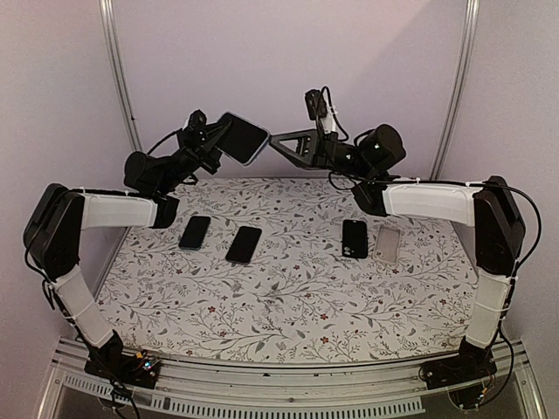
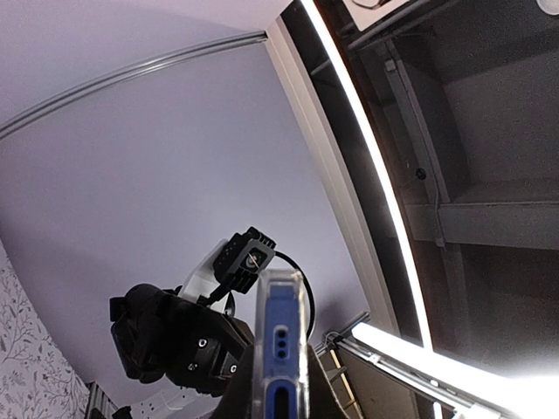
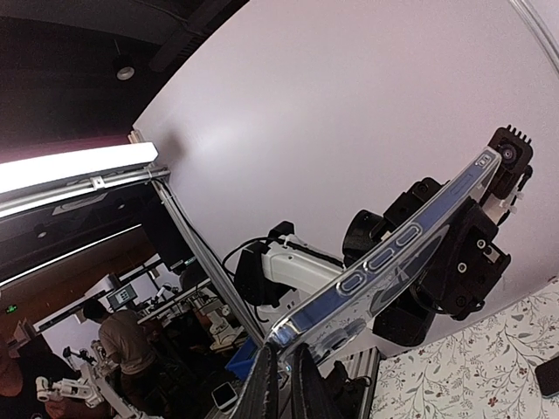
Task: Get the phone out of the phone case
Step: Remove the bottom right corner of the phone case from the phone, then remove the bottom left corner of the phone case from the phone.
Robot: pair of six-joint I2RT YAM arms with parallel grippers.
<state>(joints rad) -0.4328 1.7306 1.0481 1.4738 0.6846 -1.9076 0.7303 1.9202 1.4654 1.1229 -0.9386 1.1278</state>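
As left hand (image 1: 216, 141) grips, clear rounded case (image 1: 244, 138)

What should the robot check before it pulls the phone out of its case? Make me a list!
1. Left hand grips the phone: ok, shut on it, up in the air.
2. Right hand pinches the clear case at its corner: ok.
3. Phone loosened from the case: not ok, it sits fully inside.
4. Grips tight enough not to slip: cannot tell.
5. Loose phones and empty case on the table lie away from both hands: ok.
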